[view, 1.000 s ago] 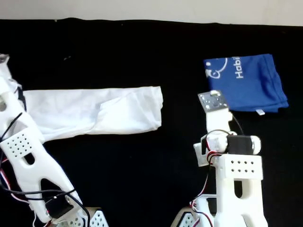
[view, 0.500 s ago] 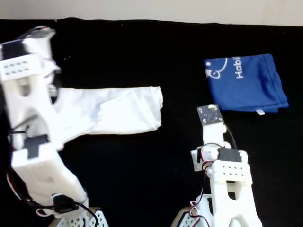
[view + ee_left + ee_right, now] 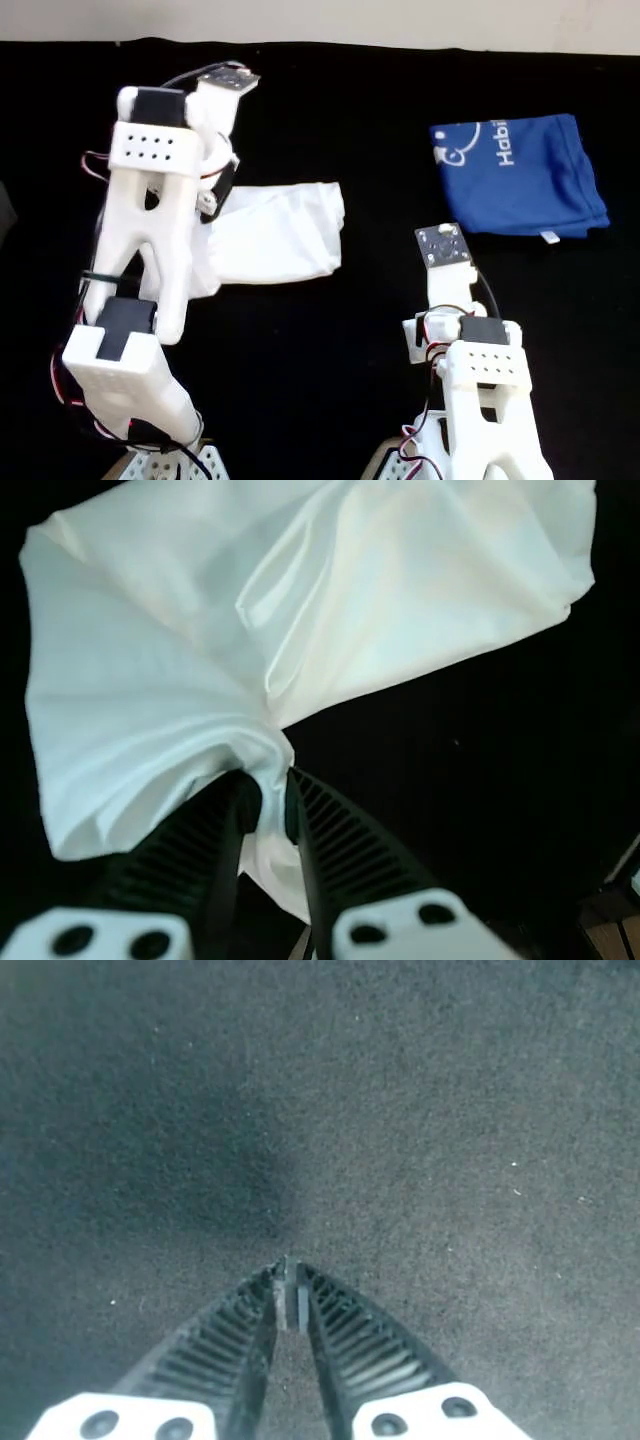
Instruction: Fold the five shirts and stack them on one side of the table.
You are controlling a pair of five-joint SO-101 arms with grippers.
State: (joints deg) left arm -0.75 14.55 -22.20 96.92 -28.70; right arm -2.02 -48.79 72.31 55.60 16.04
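Note:
A white shirt (image 3: 285,232) lies left of the table's middle, its left part bunched and lifted. My left gripper (image 3: 270,780) is shut on a gathered fold of this white shirt (image 3: 200,660), which hangs spread out beneath it. In the high view the left arm (image 3: 150,230) stands tall over the shirt's left end. A folded blue shirt (image 3: 520,175) rests at the back right. My right gripper (image 3: 288,1295) is shut with nothing in it, just above the bare black table (image 3: 400,1110). The right arm (image 3: 475,350) is at the front right, short of the blue shirt.
The black cloth-covered table (image 3: 340,350) has free room in the middle and at the front. A pale wall strip (image 3: 400,20) runs along the table's back edge.
The left arm has risen from the left edge and swung right, pulling the white shirt's left end up and over. The shirt's spread is now shorter. The right arm has drawn back slightly.

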